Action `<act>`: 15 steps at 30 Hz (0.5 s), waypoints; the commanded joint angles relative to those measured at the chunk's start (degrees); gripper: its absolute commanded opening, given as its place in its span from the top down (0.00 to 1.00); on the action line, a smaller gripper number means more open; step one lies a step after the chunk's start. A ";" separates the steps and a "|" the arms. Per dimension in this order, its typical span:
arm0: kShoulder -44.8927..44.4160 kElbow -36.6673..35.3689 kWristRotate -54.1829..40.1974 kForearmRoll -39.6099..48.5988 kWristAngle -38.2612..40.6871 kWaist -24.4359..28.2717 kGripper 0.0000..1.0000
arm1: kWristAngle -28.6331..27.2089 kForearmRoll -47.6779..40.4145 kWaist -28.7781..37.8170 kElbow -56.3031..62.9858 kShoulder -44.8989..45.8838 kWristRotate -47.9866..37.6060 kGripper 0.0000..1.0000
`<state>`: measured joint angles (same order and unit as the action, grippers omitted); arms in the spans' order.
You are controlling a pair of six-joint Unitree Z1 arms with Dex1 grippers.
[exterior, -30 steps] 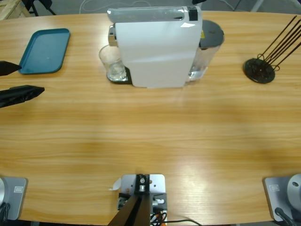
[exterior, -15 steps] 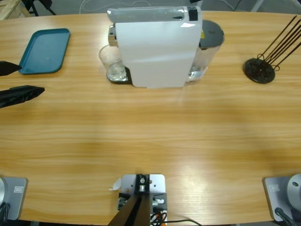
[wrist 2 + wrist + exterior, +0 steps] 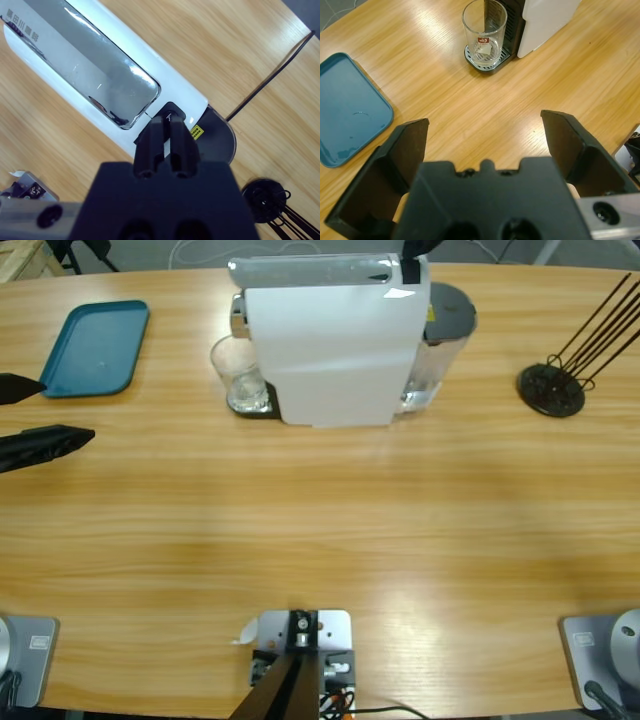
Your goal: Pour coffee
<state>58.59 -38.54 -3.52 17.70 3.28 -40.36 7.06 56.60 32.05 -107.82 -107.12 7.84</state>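
A white coffee machine [image 3: 330, 340] stands at the table's far middle. A clear glass tumbler [image 3: 239, 374] with a red logo stands on its drip tray [image 3: 485, 60], under the spout. The glass [image 3: 484, 31] looks clear, and the coffee is out of view. My left gripper [image 3: 70, 408] hovers open at the table's left edge, well short of the glass, with nothing between its jaws [image 3: 485, 122]. My right gripper [image 3: 167, 120] is shut, its tips down on a black button on top of the machine, beside the silver lid [image 3: 85, 70]. Only a black bit of the right gripper [image 3: 414, 248] shows in the high view.
A teal tray [image 3: 95, 348] lies at the far left, close to my left gripper. A black stand with thin rods [image 3: 551, 388] sits at the far right. The machine's grey water tank [image 3: 447, 312] is behind it on the right. Bare wood spans the table's near half.
The black tip of my right gripper has shifted slightly at the machine's top. The left gripper and the glass have stayed put.
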 commanded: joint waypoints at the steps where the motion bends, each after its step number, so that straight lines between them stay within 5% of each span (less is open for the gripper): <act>1: 1.18 -0.66 1.06 1.02 -0.65 -0.43 0.03 | -0.91 -0.97 0.12 4.23 -1.25 0.69 1.00; 7: 1.53 -0.80 1.06 0.99 -0.63 -0.43 0.03 | -0.89 -1.41 0.12 3.75 2.01 0.69 0.99; 8: 1.53 -0.81 1.06 1.01 -0.63 -0.43 0.03 | -0.59 -1.41 0.12 3.88 3.10 0.55 0.58; 9: 1.46 -0.80 1.06 1.02 -0.65 -0.43 0.03 | -0.49 -1.34 0.12 4.23 4.03 0.44 0.39; 12: 1.46 -0.83 1.06 1.02 -0.59 -0.43 0.03 | -0.47 -1.32 0.12 7.01 7.19 0.43 0.09; 15: 1.46 -0.83 1.06 1.02 -0.56 -0.43 0.03 | -0.47 -1.39 0.12 10.80 10.14 0.43 0.01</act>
<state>58.59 -38.60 -3.52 17.89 3.28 -40.40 6.92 55.49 32.05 -104.23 -103.29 7.94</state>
